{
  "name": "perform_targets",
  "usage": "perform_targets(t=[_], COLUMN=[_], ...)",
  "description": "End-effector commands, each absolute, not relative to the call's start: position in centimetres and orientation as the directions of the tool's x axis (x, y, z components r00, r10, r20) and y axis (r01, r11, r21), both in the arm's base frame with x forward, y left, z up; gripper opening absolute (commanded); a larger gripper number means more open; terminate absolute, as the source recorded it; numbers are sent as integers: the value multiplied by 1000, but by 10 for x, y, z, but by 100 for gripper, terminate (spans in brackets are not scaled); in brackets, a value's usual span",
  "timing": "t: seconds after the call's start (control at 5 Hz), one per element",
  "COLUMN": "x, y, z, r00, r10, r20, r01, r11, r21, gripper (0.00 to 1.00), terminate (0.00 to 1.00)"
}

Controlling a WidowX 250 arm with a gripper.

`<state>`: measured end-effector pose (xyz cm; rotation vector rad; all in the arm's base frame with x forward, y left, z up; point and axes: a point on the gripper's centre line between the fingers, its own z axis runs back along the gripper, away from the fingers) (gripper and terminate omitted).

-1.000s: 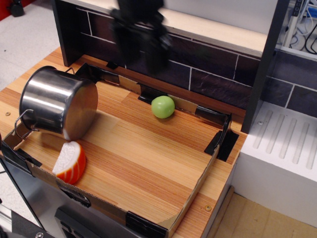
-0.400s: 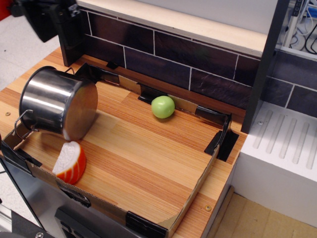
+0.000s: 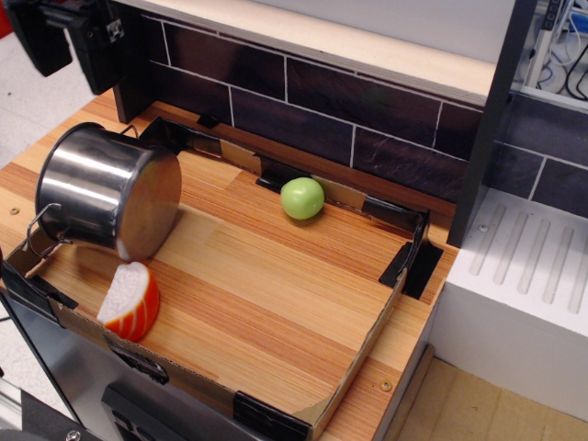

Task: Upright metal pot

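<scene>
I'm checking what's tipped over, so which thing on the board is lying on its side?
The metal pot at the left: its flat base faces sideways. The green ball and orange slice simply rest there.

The metal pot [image 3: 108, 191] lies on its side at the tray's [image 3: 363, 354] left, the sliced piece [image 3: 130, 300] before it, the ball [image 3: 302, 197] at the rear wall.

Tool [image 3: 66, 41] at top-left corner of frame: cut off by the top and left edges, dark; fingers not distinguishable, jaw state unreadable. Metal pot [image 3: 108, 191] at bench's left edge: mouth turned away from the camera, interior hidden. Bench [image 3: 276, 285] near-left corner hidden behind cardboard wall [image 3: 197, 381]. Right-hand white unit [image 3: 524, 294] cropped by frame edge.
</scene>
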<state>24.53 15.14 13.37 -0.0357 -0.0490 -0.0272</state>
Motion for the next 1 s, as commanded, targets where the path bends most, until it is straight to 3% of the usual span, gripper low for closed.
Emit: perform_targets(t=[0.0,0.6,0.8], x=[259,292,296], y=[163,161,156], z=[136,96,82], r00=[998,993,995], r10=[49,47,57], r20=[46,112,87], r01=[-51,-57,-67], r11=[998,995,990], r21=[41,87,121], gripper=[100,100,100], terminate=[0,0,0])
